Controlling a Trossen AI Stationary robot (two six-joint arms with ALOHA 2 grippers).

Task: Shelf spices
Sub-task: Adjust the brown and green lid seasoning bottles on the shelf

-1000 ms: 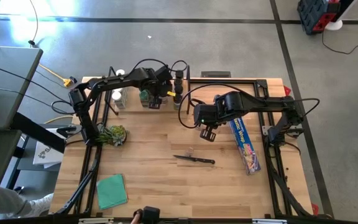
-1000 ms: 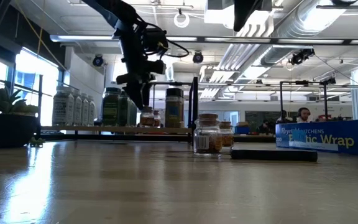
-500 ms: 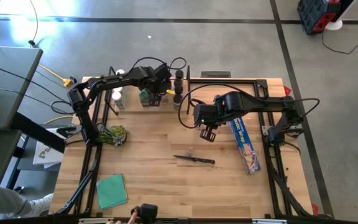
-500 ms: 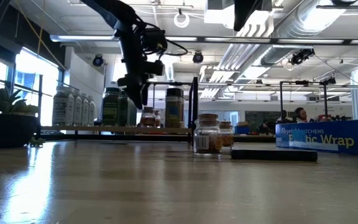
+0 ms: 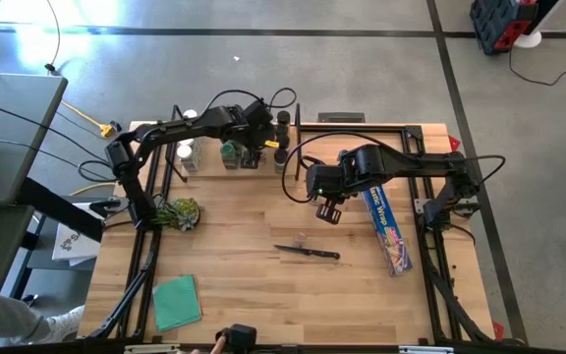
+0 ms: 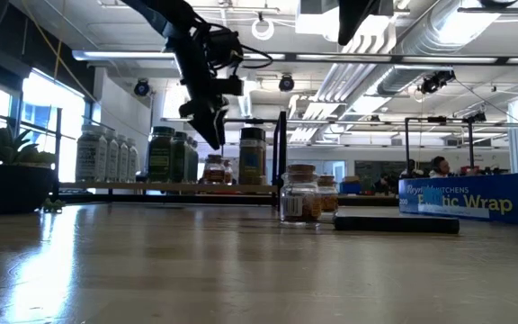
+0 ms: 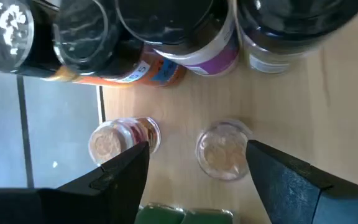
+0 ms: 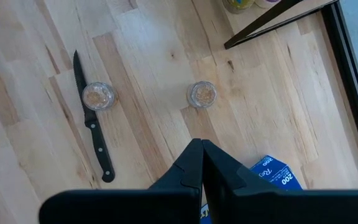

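Wooden bench [image 5: 263, 285] under open workshop ceiling. Spices [image 6: 174, 155] lined on shelf [image 6: 165, 187] at far edge; two clear jars [image 8: 202, 94] with brownish contents loose on bench. Left tool [image 6: 212, 126] released above shelf jars, gripping nothing. Right tool [image 8: 201, 163] clenched, empty, over mid-bench.

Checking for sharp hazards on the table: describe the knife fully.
The knife has a slim dark blade and a black handle with small pale rivets. It lies flat on the wooden tabletop, near the middle, unheld and clear of both pincers. In the right wrist view a small jar sits right beside its blade; whether they touch is unclear.
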